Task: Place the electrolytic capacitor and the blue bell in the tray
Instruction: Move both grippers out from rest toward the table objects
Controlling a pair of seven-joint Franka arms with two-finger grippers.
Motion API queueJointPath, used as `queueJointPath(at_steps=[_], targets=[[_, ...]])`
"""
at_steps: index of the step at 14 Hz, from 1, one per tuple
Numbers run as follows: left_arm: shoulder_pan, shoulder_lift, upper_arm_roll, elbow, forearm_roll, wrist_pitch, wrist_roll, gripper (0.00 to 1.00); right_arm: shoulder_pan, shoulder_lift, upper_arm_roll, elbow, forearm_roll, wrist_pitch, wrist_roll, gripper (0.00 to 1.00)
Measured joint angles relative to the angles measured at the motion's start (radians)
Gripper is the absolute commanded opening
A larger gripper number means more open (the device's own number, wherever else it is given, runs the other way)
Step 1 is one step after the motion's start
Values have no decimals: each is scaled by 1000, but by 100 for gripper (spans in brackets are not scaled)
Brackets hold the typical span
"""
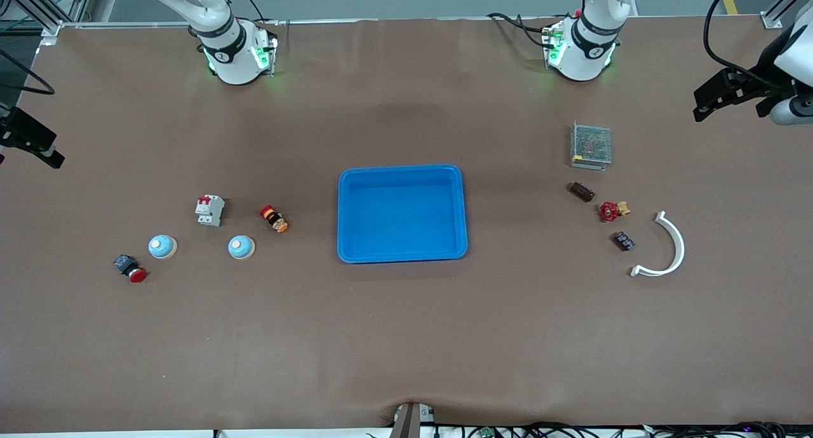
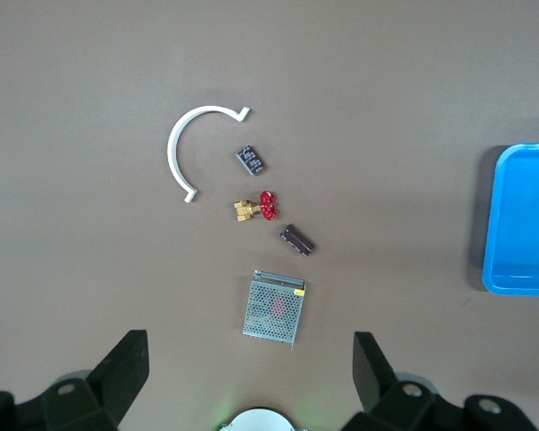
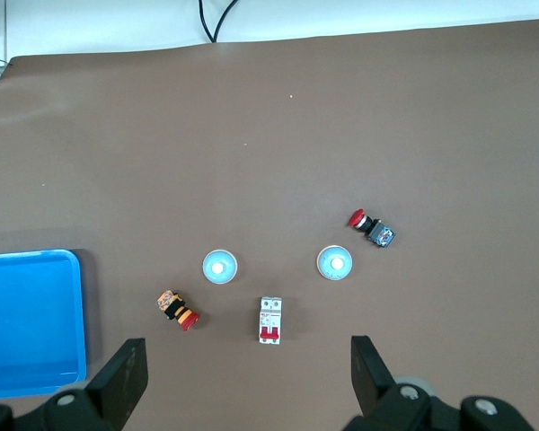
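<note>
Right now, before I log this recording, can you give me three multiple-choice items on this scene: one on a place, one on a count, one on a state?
1. Where does the shallow bright blue rectangular plastic tray lie?
A. At the left arm's end of the table
B. Near the table's middle, between the two groups of parts
C. On the grey metal mesh box

2. How many small light blue round bells lie on the brown table?
A. One
B. Two
C. Four

3. What is in the tray?
A. Nothing
B. A bell
C. The white curved plastic piece

Answers:
1 B: parts lie toward both arms' ends, with the tray between them.
2 B: one bell and a second bell lie toward the right arm's end.
3 A: only its bare blue floor shows.
</note>
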Motion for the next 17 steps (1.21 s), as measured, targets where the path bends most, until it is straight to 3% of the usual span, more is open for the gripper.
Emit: queueJointPath(at_steps=[10,17], targets=[[6,7,6,-25,0,-13,0,100,52,1,10,0,0,-5,-2,100],[45,20,7,-263,0,173,-54,100,133,14,16,-1,-1,-29,-55,100]])
